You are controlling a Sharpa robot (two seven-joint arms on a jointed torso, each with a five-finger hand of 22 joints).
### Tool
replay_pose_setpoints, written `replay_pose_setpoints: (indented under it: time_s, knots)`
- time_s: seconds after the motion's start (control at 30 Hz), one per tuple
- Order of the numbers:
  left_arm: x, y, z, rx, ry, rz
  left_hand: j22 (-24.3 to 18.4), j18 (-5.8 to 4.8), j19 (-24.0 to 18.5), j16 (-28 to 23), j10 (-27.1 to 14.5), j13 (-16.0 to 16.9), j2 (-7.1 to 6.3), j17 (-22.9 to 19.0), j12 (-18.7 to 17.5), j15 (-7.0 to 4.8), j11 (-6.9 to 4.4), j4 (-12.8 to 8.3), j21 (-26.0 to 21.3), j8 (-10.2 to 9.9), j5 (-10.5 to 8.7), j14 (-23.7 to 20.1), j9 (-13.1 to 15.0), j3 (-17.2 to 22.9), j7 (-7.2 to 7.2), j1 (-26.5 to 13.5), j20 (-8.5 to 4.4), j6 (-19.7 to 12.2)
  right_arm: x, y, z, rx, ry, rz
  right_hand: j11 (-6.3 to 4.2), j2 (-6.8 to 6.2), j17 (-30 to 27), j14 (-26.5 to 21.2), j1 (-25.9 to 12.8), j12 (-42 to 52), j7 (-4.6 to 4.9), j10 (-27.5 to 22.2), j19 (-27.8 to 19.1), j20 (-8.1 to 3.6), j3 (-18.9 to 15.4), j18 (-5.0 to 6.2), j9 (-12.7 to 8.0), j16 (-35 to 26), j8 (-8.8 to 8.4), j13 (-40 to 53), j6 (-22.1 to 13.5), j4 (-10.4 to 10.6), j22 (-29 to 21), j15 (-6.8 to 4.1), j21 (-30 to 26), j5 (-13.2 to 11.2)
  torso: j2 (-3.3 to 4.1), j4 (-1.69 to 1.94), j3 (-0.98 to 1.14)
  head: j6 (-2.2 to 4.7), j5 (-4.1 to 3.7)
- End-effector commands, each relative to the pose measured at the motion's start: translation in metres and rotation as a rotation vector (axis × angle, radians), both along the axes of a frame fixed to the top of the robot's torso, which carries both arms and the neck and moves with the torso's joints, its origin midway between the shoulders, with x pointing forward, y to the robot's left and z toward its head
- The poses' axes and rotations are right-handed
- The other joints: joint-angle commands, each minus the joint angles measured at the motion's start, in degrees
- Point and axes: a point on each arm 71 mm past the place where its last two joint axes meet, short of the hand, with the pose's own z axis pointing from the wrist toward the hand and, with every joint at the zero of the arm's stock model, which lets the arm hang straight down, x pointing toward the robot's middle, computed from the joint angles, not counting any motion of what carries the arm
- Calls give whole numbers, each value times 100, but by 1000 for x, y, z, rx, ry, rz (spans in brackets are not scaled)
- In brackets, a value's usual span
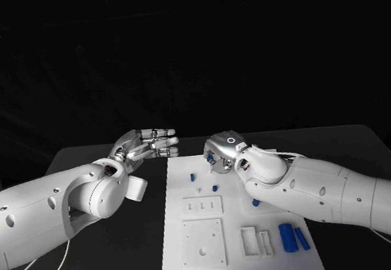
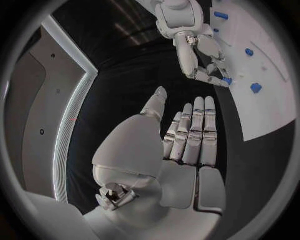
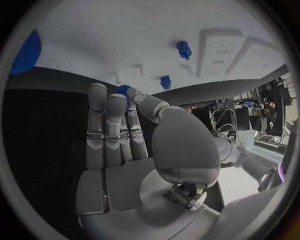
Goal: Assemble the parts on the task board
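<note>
Task board: the task board (image 1: 240, 262) is a flat, matte white rectangular plate in the lower middle of the head view, running from the middle of the frame down to its bottom edge.
Relief on the board: raised white square and rectangular blocks (image 1: 206, 241) with small holes sit on its lower left part; two narrow white frames (image 1: 256, 241) stand to their right.
Parts: small glossy blue pieces. Two elongated blue bars (image 1: 293, 236) lie side by side at the lower right of the board. A short blue peg (image 1: 191, 176) stands near the board's upper edge, with another small blue piece (image 1: 215, 187) just below it.
Left robot hand: the left robot hand (image 1: 149, 144), silver metal on a smooth white arm, hangs above the counter at the upper left of the board. Its fingers (image 2: 195, 131) are straight and close together, the thumb apart, holding nothing.
Right robot hand: the right robot hand (image 1: 221, 153) is over the board's upper edge. In the right wrist view its fingers (image 3: 105, 125) are extended toward a small blue part (image 3: 124, 90) at their tips; whether it grips that part I cannot tell.
Counter: the counter (image 1: 123, 249) is black and matte, with the board lying on its middle.
Room: dark black backdrop behind the counter.
</note>
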Motion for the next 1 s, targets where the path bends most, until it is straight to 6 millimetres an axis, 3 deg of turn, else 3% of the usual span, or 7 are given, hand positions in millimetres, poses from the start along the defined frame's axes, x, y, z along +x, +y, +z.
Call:
replay_pose_setpoints:
  time_s: [0.03, 0.37, 0.73, 1.0]
  knots:
    - [0, -3, 2, -7, -7, -21, -8, -53, -8, 28, -44, 8, -21, 6, 25, 15, 9, 18, 28, -22, -19, 7, -1, 10, 7, -25, 3, -39, 0, 1, -1, -16, -9, 13, -75, -10, -10, 16, 22, 32, -3, 102, 40, -5, 10, 33, 8, 3, -8, 6, 52, -11, 36, -20, -42, 14, 27, 7, -7, -5, 18]
    - [0, -2, 2, -6, -7, -18, -8, -53, -8, 28, -44, 8, -21, 6, 25, 15, 9, 18, 28, -22, -19, 7, -1, 10, 7, -25, 3, -39, 1, -6, -2, -35, -8, -9, -77, -2, -16, 11, 14, 33, -6, 106, 70, -2, 14, 36, 19, 21, -7, 6, 58, -26, 153, -20, -138, 15, 24, -4, 0, -43, 32]
    - [0, -3, 2, -6, -6, -21, -8, -53, -8, 28, -44, 8, -21, 6, 25, 15, 9, 18, 28, -22, -19, 7, -1, 10, 7, -25, 3, -39, 2, -6, -5, -48, 3, -14, -75, -7, -23, 8, 10, 33, -4, 103, 83, -1, 22, 36, 23, 26, -9, 7, 56, -24, 210, -18, -188, 15, 34, 24, -13, -46, 29]
    - [0, -3, 3, -6, -7, -20, -8, -53, -8, 28, -44, 8, -21, 6, 25, 15, 9, 18, 28, -22, -19, 7, -1, 10, 7, -25, 3, -39, 4, -7, -8, -57, 15, -21, -72, -3, -45, 10, -1, 33, -2, 91, 119, 4, 18, 36, 28, 27, -7, 7, 45, -36, 321, -14, -296, 17, 42, 12, -21, -48, 44]
